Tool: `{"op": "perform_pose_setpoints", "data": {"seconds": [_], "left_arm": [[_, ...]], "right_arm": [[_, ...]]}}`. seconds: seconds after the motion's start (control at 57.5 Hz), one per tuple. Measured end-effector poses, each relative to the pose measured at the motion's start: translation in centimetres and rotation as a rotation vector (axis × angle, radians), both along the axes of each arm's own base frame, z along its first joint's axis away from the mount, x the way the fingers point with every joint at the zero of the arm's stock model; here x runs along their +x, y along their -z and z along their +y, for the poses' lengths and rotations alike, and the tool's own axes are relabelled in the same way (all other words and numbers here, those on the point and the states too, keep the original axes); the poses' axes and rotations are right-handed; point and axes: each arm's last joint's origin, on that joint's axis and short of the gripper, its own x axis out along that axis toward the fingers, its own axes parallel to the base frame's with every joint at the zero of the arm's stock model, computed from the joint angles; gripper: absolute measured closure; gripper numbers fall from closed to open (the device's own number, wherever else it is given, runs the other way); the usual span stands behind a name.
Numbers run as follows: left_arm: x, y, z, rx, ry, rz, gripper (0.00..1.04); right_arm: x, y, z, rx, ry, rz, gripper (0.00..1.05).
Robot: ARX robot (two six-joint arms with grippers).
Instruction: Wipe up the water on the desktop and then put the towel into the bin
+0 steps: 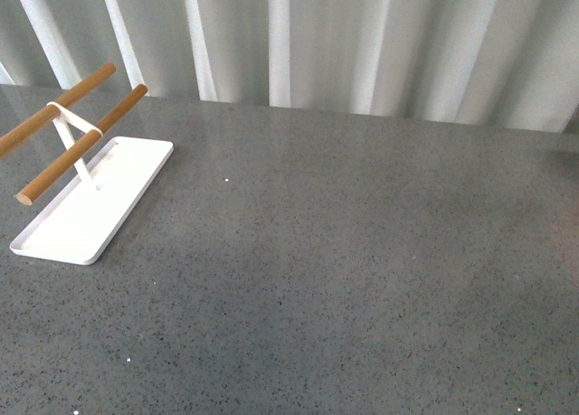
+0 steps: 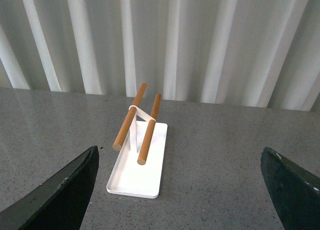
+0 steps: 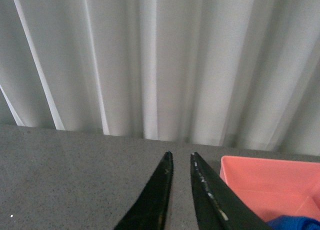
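The dark grey speckled desktop (image 1: 344,252) fills the front view; neither arm shows there. In the right wrist view a corner of the bright blue towel (image 3: 295,223) lies inside a pink bin (image 3: 260,182), beside my right gripper (image 3: 180,156), which is slightly open and empty above the desktop (image 3: 65,175). In the left wrist view my left gripper (image 2: 180,157) is open wide and empty, its dark fingers (image 2: 65,190) at the frame's edges, above the desktop (image 2: 215,160). No water shows on the surface.
A flat white tray (image 1: 127,193) with a rack of two wooden rods (image 1: 81,144) stands at the desktop's far left; it also shows in the left wrist view (image 2: 150,165). White pleated curtains (image 1: 362,35) hang behind the desktop's far edge.
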Motion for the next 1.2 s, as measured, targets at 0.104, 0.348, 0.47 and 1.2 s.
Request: {"op": "perform_pose_setpoints", "data": {"seconds": [0.104, 0.348, 0.47, 1.2], "left_arm": [[0.0, 0.0, 0.0, 0.0, 0.0, 0.0, 0.07], [0.0, 0.0, 0.0, 0.0, 0.0, 0.0, 0.07], [0.0, 0.0, 0.0, 0.0, 0.0, 0.0, 0.07], [0.0, 0.0, 0.0, 0.0, 0.0, 0.0, 0.07]], "right_arm": [[-1.5, 1.3, 1.0, 0.002, -0.003, -0.007, 1.01], [-3.7, 3.3, 2.1, 0.002, -0.005, -0.007, 1.01], [-4.7, 4.0, 2.7, 0.001, 0.007, -0.008, 1.01], [-7.9, 6.5, 3.5, 0.001, -0.015, -0.017, 1.01]]}}
